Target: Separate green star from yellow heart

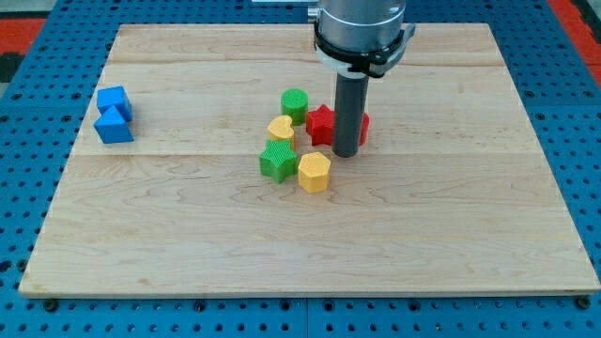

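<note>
Currently my tip (346,153) sits against the red block (324,124), right of the cluster. Green star (277,161) touches yellow heart (280,128) just above it, not yet separated. No jaws on this rod.

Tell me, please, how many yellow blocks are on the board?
2. The yellow heart sits just above the green star; the yellow hexagon lies right of that star. The rod might hide another.
</note>
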Controlling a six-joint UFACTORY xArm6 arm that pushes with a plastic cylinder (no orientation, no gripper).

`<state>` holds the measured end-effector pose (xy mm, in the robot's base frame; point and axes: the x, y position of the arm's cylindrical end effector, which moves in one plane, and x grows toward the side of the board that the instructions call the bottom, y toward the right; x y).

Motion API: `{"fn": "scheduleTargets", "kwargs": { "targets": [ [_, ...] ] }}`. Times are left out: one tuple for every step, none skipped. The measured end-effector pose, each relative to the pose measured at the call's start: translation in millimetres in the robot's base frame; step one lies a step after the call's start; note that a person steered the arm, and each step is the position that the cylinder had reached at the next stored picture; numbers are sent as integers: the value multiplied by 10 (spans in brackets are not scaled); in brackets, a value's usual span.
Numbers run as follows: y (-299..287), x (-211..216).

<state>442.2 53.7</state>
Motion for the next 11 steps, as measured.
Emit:
{"fn": "scheduleTargets", "kwargs": {
  "targets": [
    [85, 38],
    [216, 68],
    [291, 68],
    [291, 68],
    [151, 68],
    [-196, 68],
    [-491, 68],
    [-609, -55],
    [-963, 147],
    [-1220, 276],
    [-1617, -176]
  ]
}}
